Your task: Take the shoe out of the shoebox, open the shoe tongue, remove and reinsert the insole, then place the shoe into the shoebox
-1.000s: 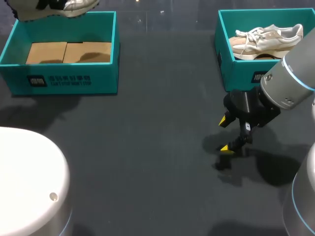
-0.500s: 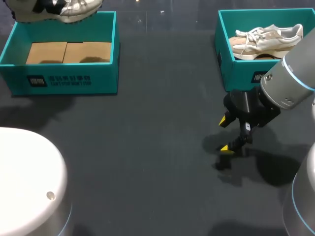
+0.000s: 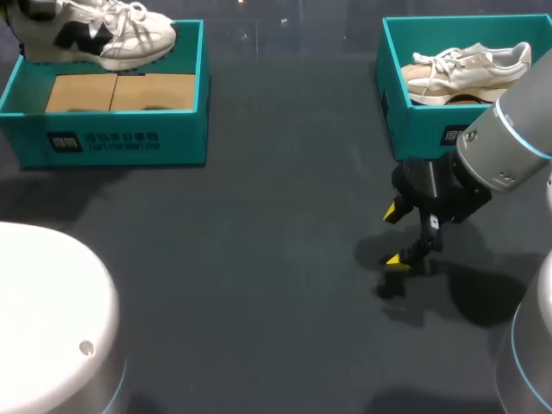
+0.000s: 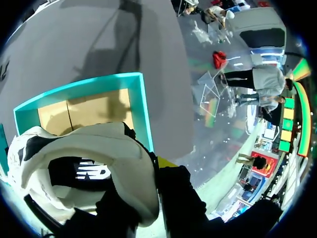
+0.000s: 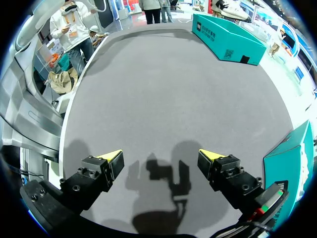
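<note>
A white and black shoe [image 3: 97, 36] hangs above the back edge of the left teal shoebox [image 3: 108, 138], whose cardboard floor is bare. My left gripper [image 4: 144, 184] is shut on the shoe's heel collar [image 4: 84, 163]; one yellow fingertip [image 4: 168, 162] shows beside the shoe, the other is hidden behind it. Under and ahead of the shoe lies the shoebox [image 4: 141, 101]. My right gripper [image 3: 395, 235] stands open low over the dark table in front of the right box, with nothing between its fingers [image 5: 159, 156].
A second teal shoebox [image 3: 405, 121] at the back right holds a beige shoe [image 3: 470, 69]. My left arm's white base [image 3: 52, 319] fills the near left corner. The right arm's body [image 3: 504, 147] covers the right side.
The shoe in my left gripper has come down and to the right, further into view over the left shoebox. The right arm has not moved.
</note>
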